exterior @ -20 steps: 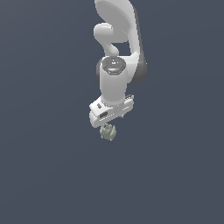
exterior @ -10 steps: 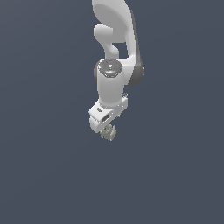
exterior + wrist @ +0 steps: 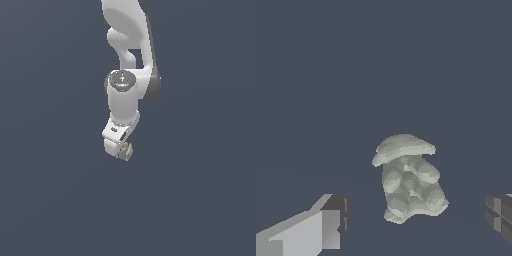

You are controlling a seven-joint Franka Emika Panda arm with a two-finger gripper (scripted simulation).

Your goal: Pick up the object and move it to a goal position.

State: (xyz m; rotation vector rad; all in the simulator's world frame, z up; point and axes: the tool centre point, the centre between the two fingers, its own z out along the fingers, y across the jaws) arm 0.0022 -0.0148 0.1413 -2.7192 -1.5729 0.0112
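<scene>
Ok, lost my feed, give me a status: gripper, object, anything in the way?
Gripper open, fingers either side of the object, no contact visible. Object not gripped. Nothing else in view.

A plain dark blue-grey ground (image 3: 55,200), the lumpy grey-green object (image 3: 408,187) perhaps above it.

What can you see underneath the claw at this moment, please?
Beneath the claw sits the small grey-green lumpy object, between two spread fingers that don't touch it. Beyond it there is only plain dark ground. The object's underside and any contact with the ground are hidden.
</scene>
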